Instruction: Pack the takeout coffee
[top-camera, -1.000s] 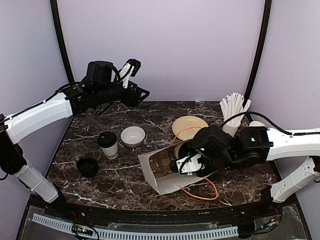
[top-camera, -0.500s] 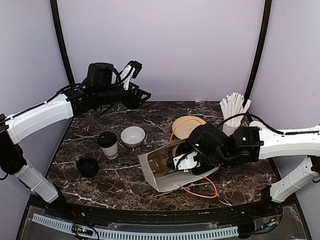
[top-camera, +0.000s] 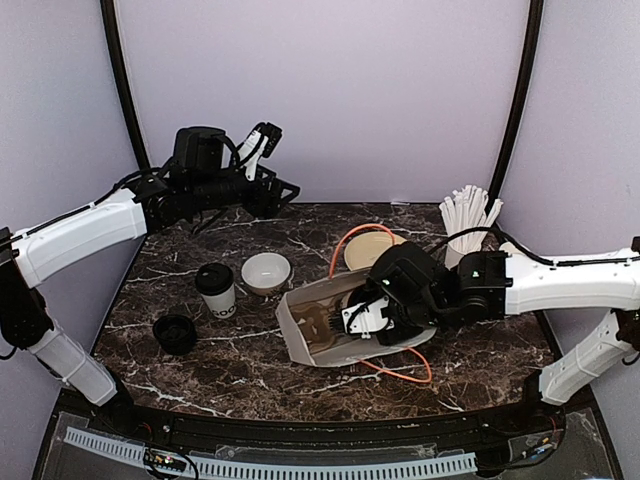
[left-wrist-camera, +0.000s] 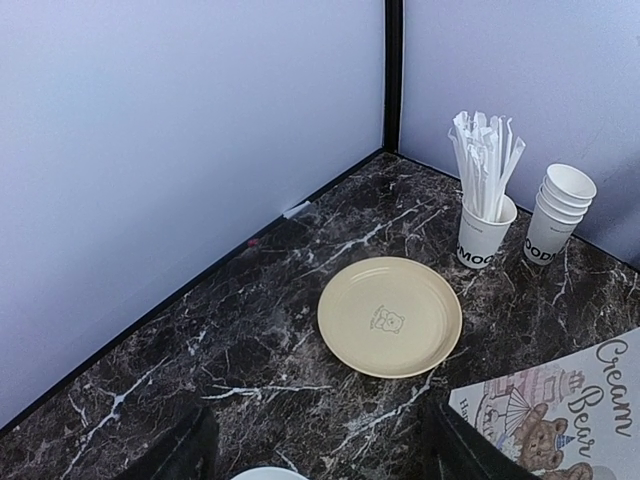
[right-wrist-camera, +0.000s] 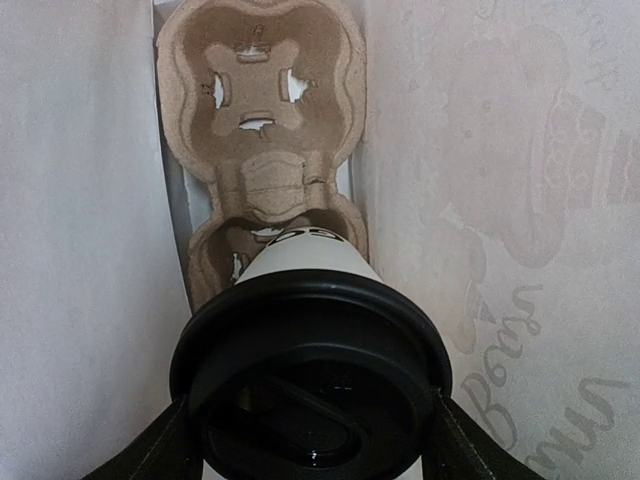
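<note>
Since a second ago the right arm (top-camera: 560, 280) has pushed further left into the paper bag (top-camera: 290, 335) lying on its side at centre frame. The bag's mouth has slid a little up the frame, and an orange cord loop (top-camera: 345, 240) now arches over the yellow plate (top-camera: 385, 245). Inside the bag, the right jaws are clamped on one lidded coffee cup (right-wrist-camera: 310, 400), one on each side of its black lid. The cup's base points toward the nearer socket of the cardboard cup carrier (right-wrist-camera: 255, 110). The other lidded coffee cup (top-camera: 215, 290) stands upright on the bench (top-camera: 200, 370) left of centre, near a white bowl (top-camera: 266, 272). A round black object (top-camera: 175, 333) lies lower left of it. The left arm (top-camera: 90, 230) hangs high at upper left, its jaws apart and empty.
</note>
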